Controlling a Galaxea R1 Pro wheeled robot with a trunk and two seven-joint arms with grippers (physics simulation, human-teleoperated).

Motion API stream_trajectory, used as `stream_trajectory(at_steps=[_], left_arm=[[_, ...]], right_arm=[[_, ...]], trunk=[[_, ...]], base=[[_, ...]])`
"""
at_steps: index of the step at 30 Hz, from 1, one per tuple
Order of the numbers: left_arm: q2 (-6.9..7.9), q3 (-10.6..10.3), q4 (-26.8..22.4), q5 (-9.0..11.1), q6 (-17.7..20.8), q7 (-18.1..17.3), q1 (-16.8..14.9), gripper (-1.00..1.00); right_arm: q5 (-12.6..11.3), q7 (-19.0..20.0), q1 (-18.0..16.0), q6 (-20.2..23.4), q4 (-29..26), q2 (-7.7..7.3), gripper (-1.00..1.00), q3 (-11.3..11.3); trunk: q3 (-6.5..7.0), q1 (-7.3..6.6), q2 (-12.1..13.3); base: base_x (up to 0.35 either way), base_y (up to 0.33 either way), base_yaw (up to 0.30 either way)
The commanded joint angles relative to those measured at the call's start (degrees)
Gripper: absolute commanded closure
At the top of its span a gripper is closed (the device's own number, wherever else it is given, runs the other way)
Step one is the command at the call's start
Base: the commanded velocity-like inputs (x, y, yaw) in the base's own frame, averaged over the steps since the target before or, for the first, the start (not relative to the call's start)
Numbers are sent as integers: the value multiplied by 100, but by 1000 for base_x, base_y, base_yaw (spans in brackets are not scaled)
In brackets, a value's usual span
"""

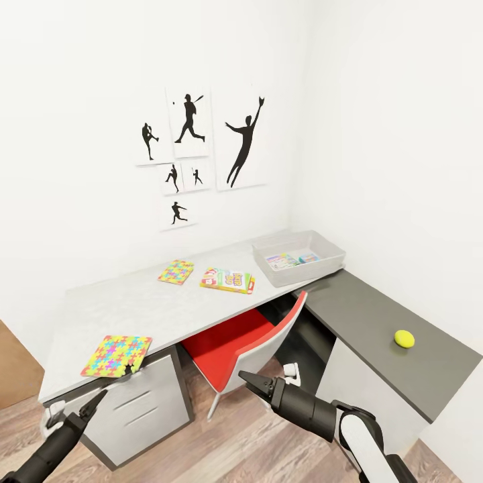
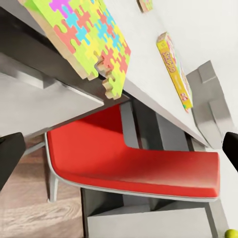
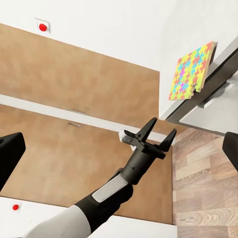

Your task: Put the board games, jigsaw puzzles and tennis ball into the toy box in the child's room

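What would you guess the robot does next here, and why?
Probably it lifts the left gripper a little toward the near jigsaw puzzle. That puzzle pokes out over the front edge of the table, and the open gripper sits just below it, holding nothing. The toy box waits at the far end with something colourful already inside.

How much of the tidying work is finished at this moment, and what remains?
Done: the toy box already holds colourful flat items. In hand: nothing; the left gripper and right gripper are open and empty. Left on the table: two jigsaw puzzles, one board game, the tennis ball.
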Motion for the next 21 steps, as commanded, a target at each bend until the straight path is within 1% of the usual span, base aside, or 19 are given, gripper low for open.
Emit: stream_trajectory(at_steps=[1,4,5,6,8,14,15,17,21], left_arm=[[-1,21,2,15,58,31,-6,-100],[-4,27,3,23,44,200,-6,-100],[-4,27,3,23,44,200,-6,-100],[-5,33,3,28,23,308,-6,-100],[-3,36,3,32,-8,396,-6,-100],[-2,82,4,38,-73,520,-6,-100],[-2,109,4,39,-79,529,-6,-100],[-12,228,4,40,-97,549,-6,-100],[-63,392,4,40,-108,562,-6,-100]], right_arm=[[-4,11,-5,15,-1,-3,-100,3],[-4,12,-5,15,-1,-3,-100,3],[-4,12,-5,15,-1,-3,-100,3],[-4,10,-5,15,-1,-3,-100,3],[-4,12,-5,15,-1,-3,-100,3],[-4,12,-5,15,-1,-3,-100,3],[-4,11,-5,15,-1,-3,-100,3],[-4,13,-5,15,-1,-3,-100,3],[-4,20,-5,15,-1,-3,-100,3]], trunk=[[-11,3,-10],[-11,3,-10],[-11,3,-10],[-11,3,-10],[-11,3,-10],[-11,3,-10],[-11,3,-10],[-11,3,-10],[-11,3,-10]], base=[[0,0,0],[0,0,0],[0,0,0],[0,0,0],[0,0,0],[0,0,0],[0,0,0],[0,0,0],[0,0,0]])
